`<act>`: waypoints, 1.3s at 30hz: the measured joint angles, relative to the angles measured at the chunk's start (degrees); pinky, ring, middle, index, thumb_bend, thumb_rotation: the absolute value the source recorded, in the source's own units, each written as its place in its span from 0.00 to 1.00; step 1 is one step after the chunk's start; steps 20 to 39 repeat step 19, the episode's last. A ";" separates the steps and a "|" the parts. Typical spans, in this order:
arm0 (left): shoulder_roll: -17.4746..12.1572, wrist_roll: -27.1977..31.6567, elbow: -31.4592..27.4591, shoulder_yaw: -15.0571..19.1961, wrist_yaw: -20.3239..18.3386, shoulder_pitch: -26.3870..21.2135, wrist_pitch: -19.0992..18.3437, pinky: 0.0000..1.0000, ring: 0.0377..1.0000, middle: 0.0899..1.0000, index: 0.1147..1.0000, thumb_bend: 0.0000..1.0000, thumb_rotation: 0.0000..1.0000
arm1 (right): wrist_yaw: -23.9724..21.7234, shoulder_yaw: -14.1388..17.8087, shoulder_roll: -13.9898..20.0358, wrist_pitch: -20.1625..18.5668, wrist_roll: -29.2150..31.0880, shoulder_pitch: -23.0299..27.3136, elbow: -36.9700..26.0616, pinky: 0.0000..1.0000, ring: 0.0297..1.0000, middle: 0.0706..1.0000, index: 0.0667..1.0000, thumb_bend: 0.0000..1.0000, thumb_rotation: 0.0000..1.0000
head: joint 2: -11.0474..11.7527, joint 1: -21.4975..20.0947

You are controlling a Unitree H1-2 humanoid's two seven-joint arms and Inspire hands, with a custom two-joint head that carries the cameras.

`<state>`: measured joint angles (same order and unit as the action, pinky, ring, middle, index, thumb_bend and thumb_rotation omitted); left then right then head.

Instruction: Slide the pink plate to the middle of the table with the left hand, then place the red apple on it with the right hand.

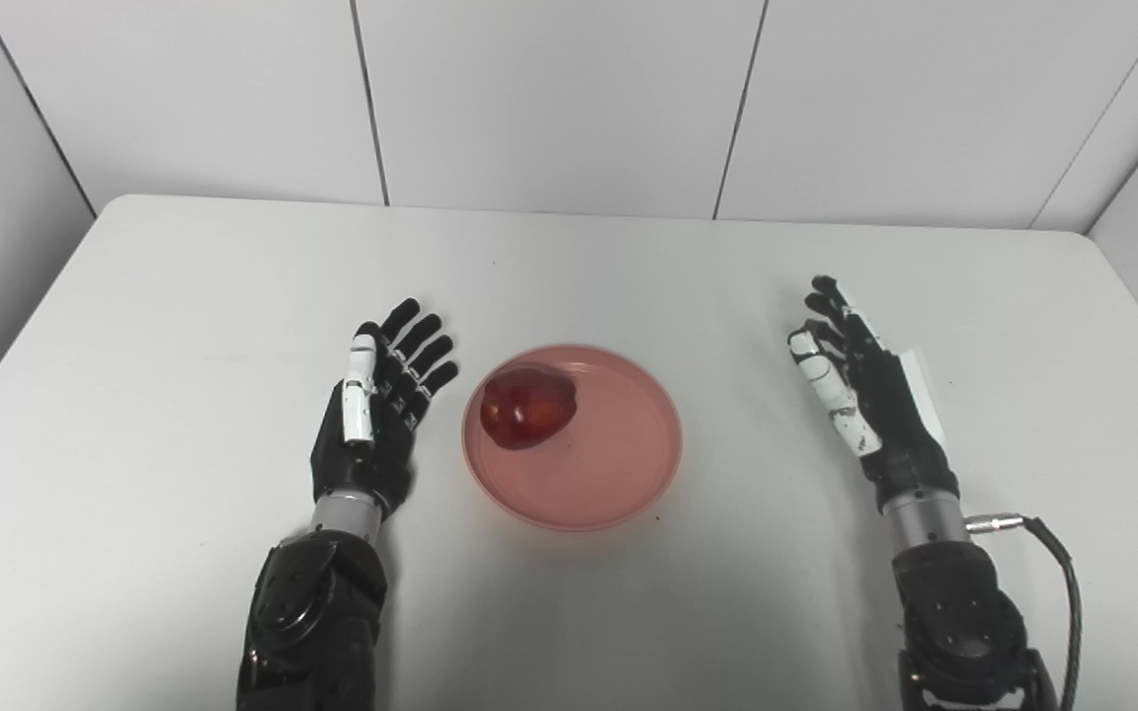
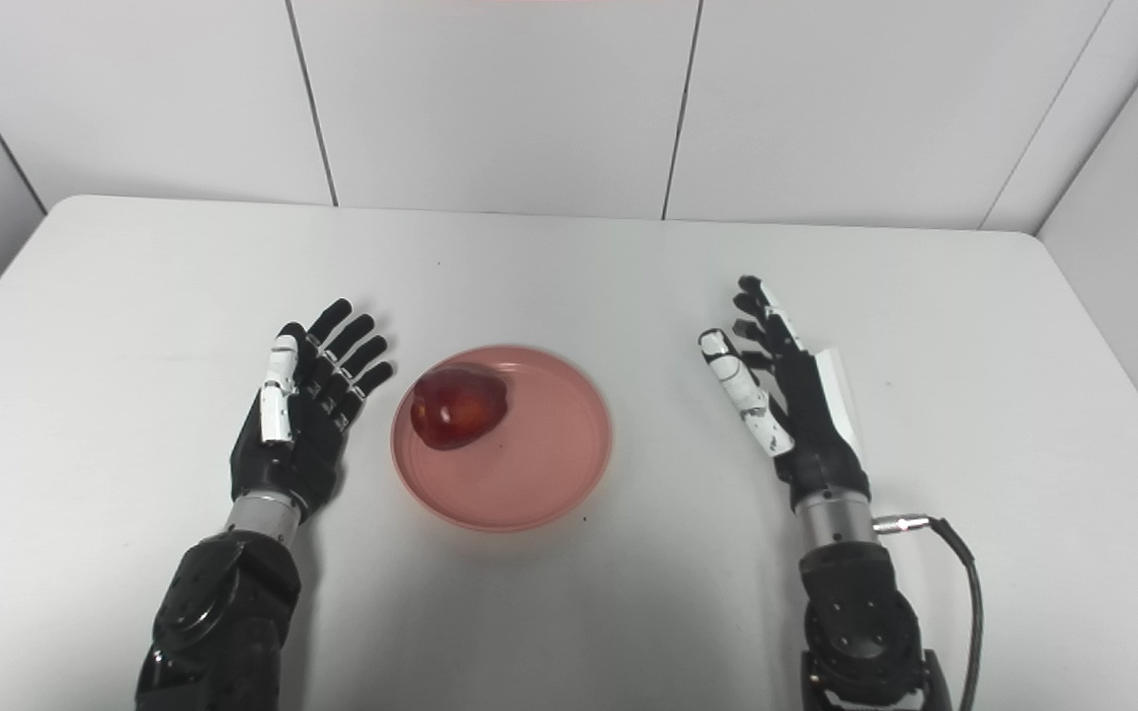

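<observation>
Flanking the pink plate (image 1: pixel 618 474) with its red apple (image 1: pixel 528 408), both hands spread empty.

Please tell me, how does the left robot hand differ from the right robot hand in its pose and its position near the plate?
The left robot hand shows its palm upward with fingers spread; the right robot hand is turned on its edge, palm facing the pink plate. The left robot hand lies close beside the plate's rim; the right robot hand is clearly farther from it. Both are open and hold nothing; the red apple sits on the plate.
</observation>
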<state>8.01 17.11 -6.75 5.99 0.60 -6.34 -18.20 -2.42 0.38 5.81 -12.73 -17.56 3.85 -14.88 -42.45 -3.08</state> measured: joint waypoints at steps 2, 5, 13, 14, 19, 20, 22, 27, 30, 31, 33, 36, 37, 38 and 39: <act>-0.02 0.01 0.00 0.10 0.00 0.00 0.00 0.84 0.84 0.84 0.81 0.37 1.00 | 1.02 0.15 -0.81 0.51 1.46 -0.33 0.70 0.79 0.85 0.88 0.89 0.42 1.00 | 0.09 0.18; -0.01 0.02 0.00 0.13 0.00 0.00 0.00 0.84 0.85 0.84 0.82 0.36 1.00 | 2.47 0.01 -2.34 1.18 2.52 -0.38 2.33 0.80 0.86 0.89 0.89 0.41 1.00 | 0.17 0.35; -0.12 -0.05 -0.02 0.22 -0.12 0.11 0.20 0.85 0.85 0.85 0.83 0.36 1.00 | 2.97 -0.98 -3.21 3.92 5.10 -1.35 5.51 0.85 0.87 0.90 0.90 0.35 1.00 | 0.09 0.88; -0.16 -0.05 -0.02 0.21 -0.12 0.12 0.22 0.85 0.85 0.85 0.83 0.36 1.00 | 3.08 -1.10 -3.23 4.14 5.29 -1.36 6.08 0.85 0.87 0.90 0.90 0.35 1.00 | 0.09 0.88; -0.49 -0.08 -0.01 0.11 -0.41 0.22 0.36 0.85 0.86 0.86 0.83 0.36 1.00 | 3.39 -1.51 -3.47 5.15 6.14 -1.55 7.11 0.87 0.88 0.90 0.91 0.33 1.00 | 0.26 1.14; -0.49 -0.08 -0.01 0.11 -0.41 0.22 0.36 0.85 0.86 0.86 0.83 0.36 1.00 | 3.39 -1.51 -3.47 5.15 6.14 -1.55 7.11 0.87 0.88 0.90 0.91 0.33 1.00 | 0.26 1.14; -0.49 -0.08 -0.01 0.11 -0.41 0.22 0.36 0.85 0.86 0.86 0.83 0.36 1.00 | 3.39 -1.51 -3.47 5.15 6.14 -1.55 7.11 0.87 0.88 0.90 0.91 0.33 1.00 | 0.26 1.14; -0.49 -0.08 -0.01 0.11 -0.41 0.22 0.36 0.85 0.86 0.86 0.83 0.36 1.00 | 3.39 -1.51 -3.47 5.15 6.14 -1.55 7.11 0.87 0.88 0.90 0.91 0.33 1.00 | 0.26 1.14; -0.49 -0.08 -0.01 0.11 -0.41 0.22 0.36 0.85 0.86 0.86 0.83 0.36 1.00 | 3.39 -1.51 -3.47 5.15 6.14 -1.55 7.11 0.87 0.88 0.90 0.91 0.33 1.00 | 0.26 1.14; -0.49 -0.08 -0.01 0.11 -0.41 0.22 0.36 0.85 0.86 0.86 0.83 0.36 1.00 | 3.39 -1.51 -3.47 5.15 6.14 -1.55 7.11 0.87 0.88 0.90 0.91 0.33 1.00 | 0.26 1.14; -0.49 -0.08 -0.01 0.11 -0.41 0.22 0.36 0.85 0.86 0.86 0.83 0.36 1.00 | 3.39 -1.51 -3.47 5.15 6.14 -1.55 7.11 0.87 0.88 0.90 0.91 0.33 1.00 | 0.26 1.14; -0.49 -0.08 -0.01 0.11 -0.41 0.22 0.36 0.85 0.86 0.86 0.83 0.36 1.00 | 3.39 -1.51 -3.47 5.15 6.14 -1.55 7.11 0.87 0.88 0.90 0.91 0.33 1.00 | 0.26 1.14; -0.49 -0.08 -0.01 0.11 -0.41 0.22 0.36 0.85 0.86 0.86 0.83 0.36 1.00 | 3.39 -1.51 -3.47 5.15 6.14 -1.55 7.11 0.87 0.88 0.90 0.91 0.33 1.00 | 0.26 1.14; -0.49 -0.08 -0.01 0.11 -0.41 0.22 0.36 0.85 0.86 0.86 0.83 0.36 1.00 | 3.39 -1.51 -3.47 5.15 6.14 -1.55 7.11 0.87 0.88 0.90 0.91 0.33 1.00 | 0.26 1.14; -0.49 -0.08 -0.01 0.11 -0.41 0.22 0.36 0.85 0.86 0.86 0.83 0.36 1.00 | 3.39 -1.51 -3.47 5.15 6.14 -1.55 7.11 0.87 0.88 0.90 0.91 0.33 1.00 | 0.26 1.14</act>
